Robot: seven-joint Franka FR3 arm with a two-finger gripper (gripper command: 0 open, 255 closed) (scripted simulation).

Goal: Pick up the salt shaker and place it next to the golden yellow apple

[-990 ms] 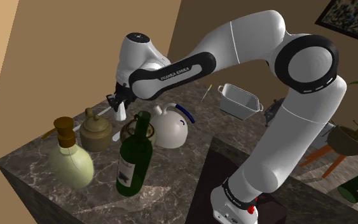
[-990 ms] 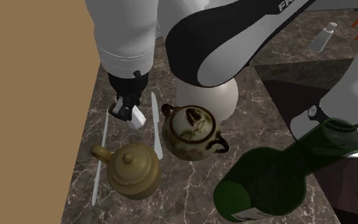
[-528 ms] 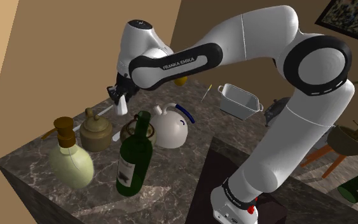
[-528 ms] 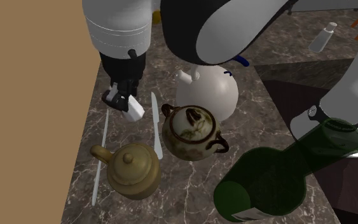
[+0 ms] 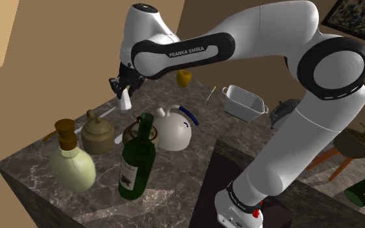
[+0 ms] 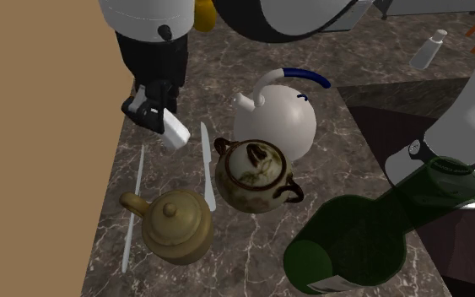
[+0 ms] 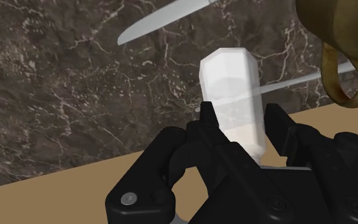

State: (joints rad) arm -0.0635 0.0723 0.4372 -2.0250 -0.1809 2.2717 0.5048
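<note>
The salt shaker [image 5: 126, 100] is a small white faceted bottle, and my black gripper [image 5: 122, 89] is shut on it. It hangs tilted in the air above the dark marble counter [image 5: 181, 171], over the back edge near the tan wall. In the second exterior view the salt shaker [image 6: 175, 132] juts out below the gripper [image 6: 153, 114], above two white knives. In the wrist view both fingers [image 7: 210, 121] clasp the salt shaker [image 7: 230, 86] by its lower part. The golden yellow apple [image 5: 183, 78] sits further back on the counter, partly behind the arm, and shows as the apple [image 6: 202, 12] by the arm.
A white kettle [image 5: 174, 130] with a blue handle, a brown lidded pot [image 6: 254, 173], an olive teapot [image 5: 98, 133], a green bottle [image 5: 137, 162] and a pale corked bottle [image 5: 71, 163] crowd the counter. A white knife [image 6: 207, 164] lies under the gripper. A white loaf pan [image 5: 245, 102] stands behind.
The arm has risen and carried the shaker up off the counter, away from the knives and teapots. The apple has come into view behind the forearm.
</note>
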